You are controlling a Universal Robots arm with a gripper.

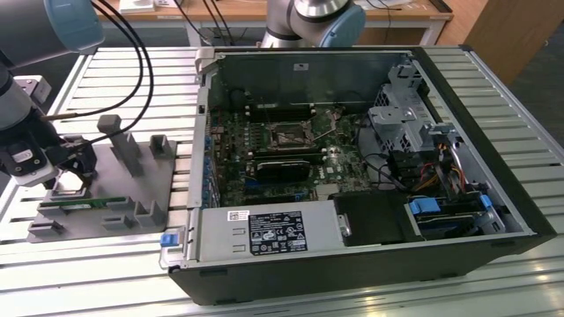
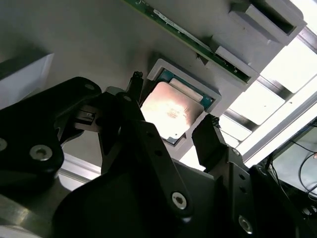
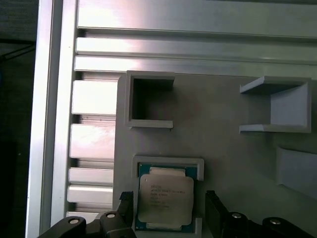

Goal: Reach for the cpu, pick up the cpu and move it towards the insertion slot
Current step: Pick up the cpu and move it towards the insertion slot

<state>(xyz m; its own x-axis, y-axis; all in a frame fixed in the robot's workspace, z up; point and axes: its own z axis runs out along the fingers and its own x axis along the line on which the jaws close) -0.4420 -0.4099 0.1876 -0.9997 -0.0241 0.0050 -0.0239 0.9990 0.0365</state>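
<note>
The cpu lies flat, silvery lid up, in a square pale-rimmed nest on the grey fixture plate, close to the plate's edge on the exterior view's left, where the plate meets the slatted aluminium table. In both wrist views you can see your gripper hanging directly over it, jaws spread apart. The two black fingers stand one on each side of the chip, outside the nest's rim, and there is a gap between each fingertip and the chip. Nothing is grasped.

In the second wrist view the cpu sits between the two fingertips of the gripper. A narrow green memory stick lies in its own holder just beside the nest.

In the exterior view your gripper is low over the plate's left edge. The memory stick runs along the plate just in front of it.

The insertion slot is well apart from the cpu, on the motherboard inside the open computer case, which lies past the plate's opposite edge.
</note>
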